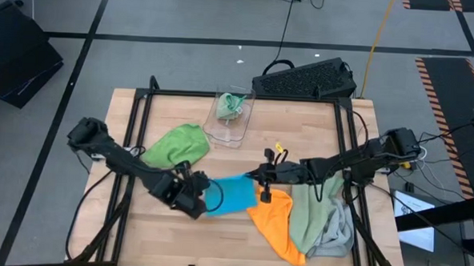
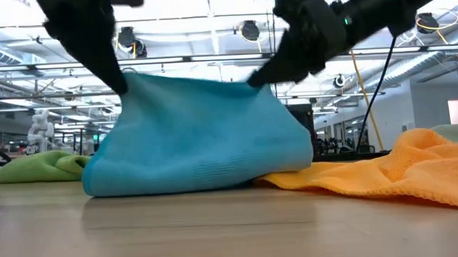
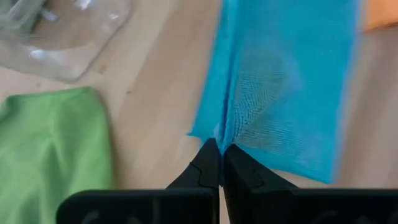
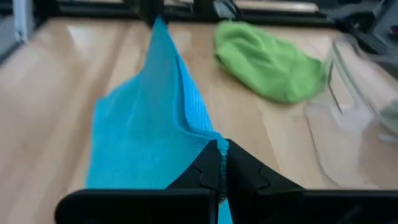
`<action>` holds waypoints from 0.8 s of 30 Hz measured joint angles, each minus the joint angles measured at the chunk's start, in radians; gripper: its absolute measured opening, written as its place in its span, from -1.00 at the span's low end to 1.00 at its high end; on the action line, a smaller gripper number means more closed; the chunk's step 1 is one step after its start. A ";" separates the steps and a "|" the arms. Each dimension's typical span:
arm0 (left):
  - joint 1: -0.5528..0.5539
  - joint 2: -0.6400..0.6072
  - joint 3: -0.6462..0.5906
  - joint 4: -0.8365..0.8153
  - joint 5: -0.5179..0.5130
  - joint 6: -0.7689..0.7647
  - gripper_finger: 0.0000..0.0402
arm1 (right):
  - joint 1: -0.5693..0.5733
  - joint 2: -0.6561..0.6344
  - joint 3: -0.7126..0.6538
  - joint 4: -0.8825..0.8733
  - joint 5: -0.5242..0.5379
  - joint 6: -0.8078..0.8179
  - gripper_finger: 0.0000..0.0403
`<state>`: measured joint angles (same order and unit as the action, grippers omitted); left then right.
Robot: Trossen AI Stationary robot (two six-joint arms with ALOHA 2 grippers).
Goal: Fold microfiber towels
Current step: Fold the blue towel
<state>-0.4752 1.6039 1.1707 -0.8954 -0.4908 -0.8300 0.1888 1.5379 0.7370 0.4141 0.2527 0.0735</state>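
A blue towel (image 1: pixel 233 195) sits mid-table, raised at two upper points and sagging between them; its lower part (image 2: pixel 192 176) lies on the wood. My left gripper (image 1: pixel 205 189) is shut on its left side and my right gripper (image 1: pixel 261 179) on its right side. A bright green towel (image 1: pixel 176 142) lies flat to the far left of it. An orange towel (image 1: pixel 277 223) lies to the near right, partly under the blue one's edge. A sage green towel (image 1: pixel 310 208) and a light grey towel (image 1: pixel 341 234) lie heaped at the right. My left gripper pinches the blue towel's edge (image 3: pixel 222 132) between its two shut fingers, slanting down from the table's left. The cloth bunches into a fold at the fingertips and spreads away from them, raised there (image 2: pixel 126 82). My right gripper pinches a corner of the blue towel (image 4: pixel 222 147) between its shut fingertips, coming almost level from the table's right. The cloth rises to that point (image 2: pixel 256 82) and runs as a ridge toward the other gripper.
A clear plastic bin (image 1: pixel 231 115) with a greenish cloth inside stands at the far middle. A black speckled case stands beyond the far edge. Black frame rails (image 1: pixel 133 128) run along both table sides. A small yellow item (image 1: pixel 278 148) is fixed to the right gripper's cable loop.
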 joint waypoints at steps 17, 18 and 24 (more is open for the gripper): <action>0.074 0.089 0.000 0.022 0.167 0.045 -0.98 | -0.126 0.196 -0.085 0.376 -0.232 0.041 -0.97; 0.079 0.089 0.000 0.021 0.168 0.052 -0.97 | -0.130 0.198 -0.085 0.374 -0.231 0.042 -0.97; 0.078 0.045 0.025 0.092 0.276 0.135 -0.98 | -0.123 0.151 -0.086 0.352 -0.270 0.059 -0.97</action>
<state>-0.3974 1.6485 1.1956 -0.8038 -0.2144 -0.6946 0.0661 1.6884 0.6507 0.7660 -0.0177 0.1325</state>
